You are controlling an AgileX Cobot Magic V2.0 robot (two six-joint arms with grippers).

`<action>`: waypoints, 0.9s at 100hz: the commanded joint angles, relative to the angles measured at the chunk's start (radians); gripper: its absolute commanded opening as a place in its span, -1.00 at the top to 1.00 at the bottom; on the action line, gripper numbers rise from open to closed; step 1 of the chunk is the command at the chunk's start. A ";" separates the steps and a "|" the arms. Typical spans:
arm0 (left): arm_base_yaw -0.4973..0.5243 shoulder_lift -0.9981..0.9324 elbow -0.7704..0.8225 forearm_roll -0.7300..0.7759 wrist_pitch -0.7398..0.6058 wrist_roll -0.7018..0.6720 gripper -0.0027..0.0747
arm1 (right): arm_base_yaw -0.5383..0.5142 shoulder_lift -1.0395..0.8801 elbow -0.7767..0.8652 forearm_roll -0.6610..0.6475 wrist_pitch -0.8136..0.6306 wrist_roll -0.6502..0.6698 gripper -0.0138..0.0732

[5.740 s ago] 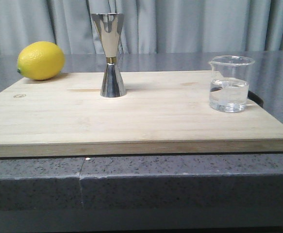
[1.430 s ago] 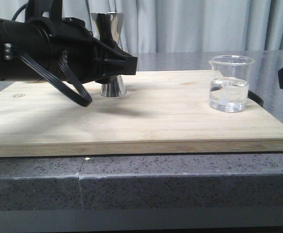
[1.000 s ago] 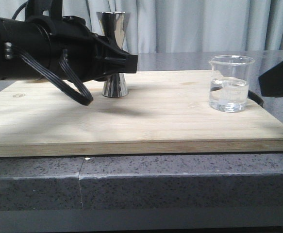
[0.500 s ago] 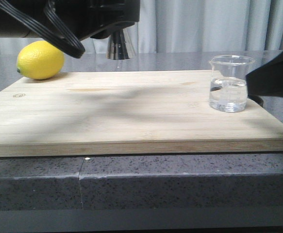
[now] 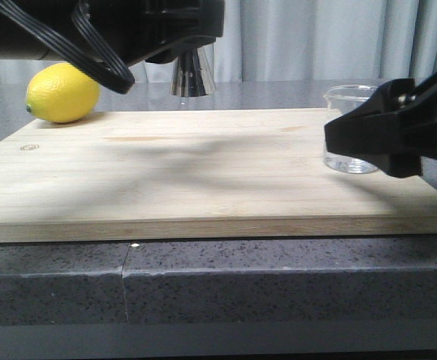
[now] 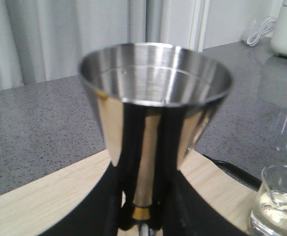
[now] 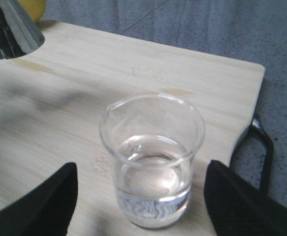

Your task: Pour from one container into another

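Right now your beaker (image 7: pixel 152 160) stands upright on the wooden cutting board (image 5: pixel 203 172), near the board's right end, with clear liquid filling its lower part. From the right wrist view you see the right gripper (image 7: pixel 143 196) with its fingers (image 7: pixel 45 201) spread wide, one on each side of the beaker and neither touching the glass. From the front view the dark body of that gripper covers most of the beaker (image 5: pixel 345 101), so only its rim and a sliver of its base show.

Your jigger (image 6: pixel 155 118) is off the board: in the front view its lower cone (image 5: pixel 192 75) hangs above the board's back edge, left of the beaker and well apart from it. The left gripper (image 6: pixel 141 216) is clamped around the jigger's narrow waist, where the gold band shows between the black fingers (image 6: pixel 96 206). The jigger looks upright, its open upper cup facing up; whether anything sits in that cup you probably cannot judge, since the polished inner wall only shows reflections.

Left of the jigger, a lemon (image 5: pixel 63 92) rests at the board's back left corner. The board lies on a grey speckled countertop (image 5: pixel 278 285). By the board's right end, just beyond the beaker, a dark handle loop (image 7: pixel 261 147) sticks out onto the counter. Behind it all hang pale curtains (image 5: pixel 315 37).
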 commanded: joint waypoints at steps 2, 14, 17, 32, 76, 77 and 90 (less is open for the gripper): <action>-0.007 -0.044 -0.027 -0.001 -0.083 -0.009 0.98 | 0.000 0.024 -0.024 -0.014 -0.155 -0.008 -0.44; -0.007 -0.044 -0.027 -0.001 -0.083 -0.009 0.98 | 0.000 0.071 -0.024 -0.014 -0.223 -0.008 -0.44; -0.007 -0.044 -0.027 -0.001 -0.083 -0.009 0.98 | 0.000 0.085 -0.024 -0.014 -0.242 -0.008 -0.44; -0.007 -0.044 -0.027 -0.001 -0.083 -0.009 0.98 | 0.000 0.140 -0.024 -0.016 -0.315 -0.008 -0.44; -0.007 -0.044 -0.027 -0.001 -0.083 -0.009 0.98 | 0.000 0.185 -0.024 -0.018 -0.379 -0.008 -0.14; -0.007 -0.044 -0.027 -0.001 -0.083 -0.009 0.98 | 0.000 0.185 -0.024 -0.018 -0.379 -0.008 -0.11; -0.007 -0.044 -0.027 -0.001 -0.083 -0.009 0.98 | 0.000 0.185 -0.024 -0.018 -0.382 -0.008 0.08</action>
